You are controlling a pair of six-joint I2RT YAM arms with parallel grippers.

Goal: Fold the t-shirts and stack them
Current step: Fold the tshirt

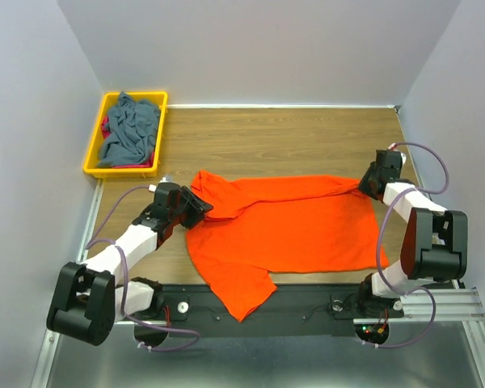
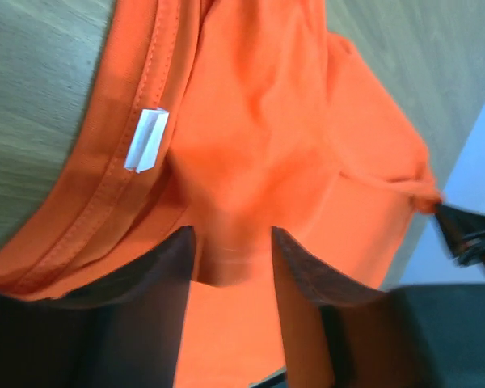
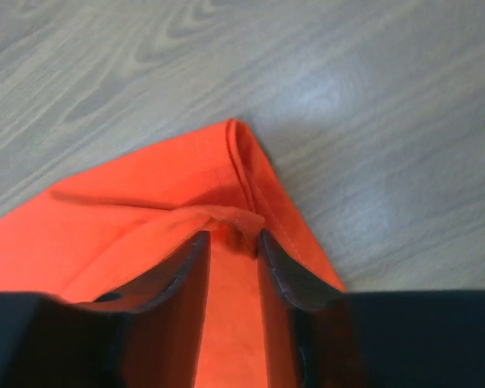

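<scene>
Bin: a yellow bin [image 1: 94,141] at the table's far left corner holds a crumpled grey-blue t-shirt [image 1: 131,129], with red cloth [image 1: 106,127] showing at its left side.
Around: bare wooden table [image 1: 267,137] lies between the bin and the arms.
Orange t-shirt [image 1: 299,222]: spread on the near half of the table, between the two arms.
Left gripper [image 2: 230,234]: at the collar end near the white neck label [image 2: 145,139], jaws parted with cloth loose in the gap.
Right gripper [image 3: 233,236]: at the shirt's far right corner, jaws narrowly apart around a bunched hem fold. Whether it is pinched I cannot tell.

Left claw [image 2: 233,234] parted wide, right claw [image 3: 233,236] parted narrowly.
</scene>
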